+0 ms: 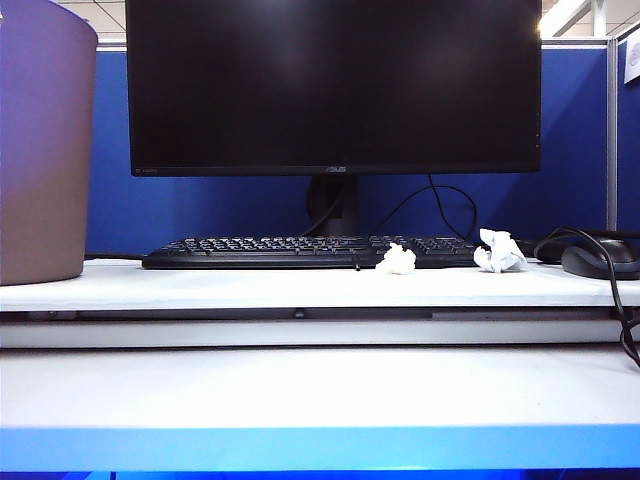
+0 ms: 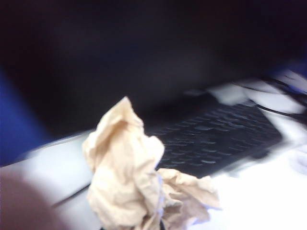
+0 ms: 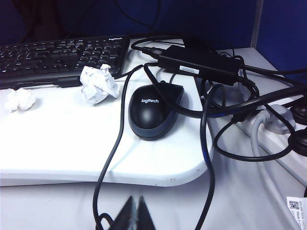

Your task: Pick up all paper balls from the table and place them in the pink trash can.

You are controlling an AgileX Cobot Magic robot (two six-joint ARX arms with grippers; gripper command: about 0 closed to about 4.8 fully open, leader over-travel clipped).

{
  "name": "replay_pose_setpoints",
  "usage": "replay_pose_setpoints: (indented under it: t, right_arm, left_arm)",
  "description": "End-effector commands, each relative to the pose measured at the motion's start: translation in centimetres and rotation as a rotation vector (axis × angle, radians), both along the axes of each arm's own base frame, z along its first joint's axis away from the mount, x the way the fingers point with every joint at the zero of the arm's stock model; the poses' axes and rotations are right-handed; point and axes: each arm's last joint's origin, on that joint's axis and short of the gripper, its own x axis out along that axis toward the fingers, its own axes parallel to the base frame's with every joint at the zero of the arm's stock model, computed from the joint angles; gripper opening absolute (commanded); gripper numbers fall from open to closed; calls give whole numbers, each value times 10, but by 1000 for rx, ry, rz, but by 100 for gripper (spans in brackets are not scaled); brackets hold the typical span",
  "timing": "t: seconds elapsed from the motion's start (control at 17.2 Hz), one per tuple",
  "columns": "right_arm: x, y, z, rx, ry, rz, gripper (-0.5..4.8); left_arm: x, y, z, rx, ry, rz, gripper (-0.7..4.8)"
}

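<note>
White flat table [image 1: 300,385] with raised shelf tier, blue front edge. Big black monitor [image 1: 333,85] at the back of the tier, large tapered pinkish-mauve plastic trash can [image 1: 40,140] at the tier's left end. Black keyboard [image 1: 310,251] below the monitor, black mouse [image 3: 153,110] amid tangled black cables [image 3: 211,91] on the right. Two white crumpled paper balls [image 1: 396,260] [image 1: 499,251] on the tier, just in front of the keyboard. Left gripper not itself visible, clamped on tan crumpled paper ball [image 2: 139,177], lifted above the tier near the keyboard; view blurred. Right gripper [image 3: 134,215] fingers pressed together, holding nothing, low over the table in front of the mouse.
</note>
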Motion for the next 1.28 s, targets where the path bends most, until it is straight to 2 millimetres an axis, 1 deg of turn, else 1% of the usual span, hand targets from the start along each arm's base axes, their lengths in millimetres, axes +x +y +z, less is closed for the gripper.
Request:
replay_pose_setpoints:
  t: [0.06, 0.17, 0.47, 0.7, 0.82, 0.87, 0.99, 1.05, 1.11, 1.17, 1.28]
  right_arm:
    - [0, 0, 1, -3, -13, -1, -5]
    - [0, 0, 1, -3, -14, 0, -5]
    - [0, 0, 1, -3, -13, -1, -5]
    - [0, 0, 1, -3, -13, -1, -5]
    - [0, 0, 1, -3, -13, -1, -5]
    - [0, 0, 1, -3, -13, -1, -5]
    - [0, 0, 1, -3, -13, -1, -5]
    - [0, 0, 1, -3, -13, -1, -5]
    - [0, 0, 1, -3, -13, -1, -5]
    - [0, 0, 1, -3, -13, 0, -5]
    - [0, 0, 1, -3, -13, -1, -5]
  left_arm:
    - [-11, 19, 1, 65, 19, 110, -6]
    - [-15, 29, 0, 115, 40, 185, -6]
    - [-21, 37, -1, 211, 51, 355, -6]
    - [-20, 53, -2, 251, 74, 498, -6]
    - [-20, 65, -4, 257, 100, 556, -5]
    - [-20, 68, -5, 257, 116, 555, 15]
    - [-20, 69, -6, 259, 124, 556, 159]
    - [-20, 69, -5, 258, 119, 556, 214]
    - [-20, 69, -5, 257, 116, 554, 245]
    - [-19, 69, -5, 255, 111, 538, 313]
    - [-19, 69, -3, 246, 97, 536, 475]
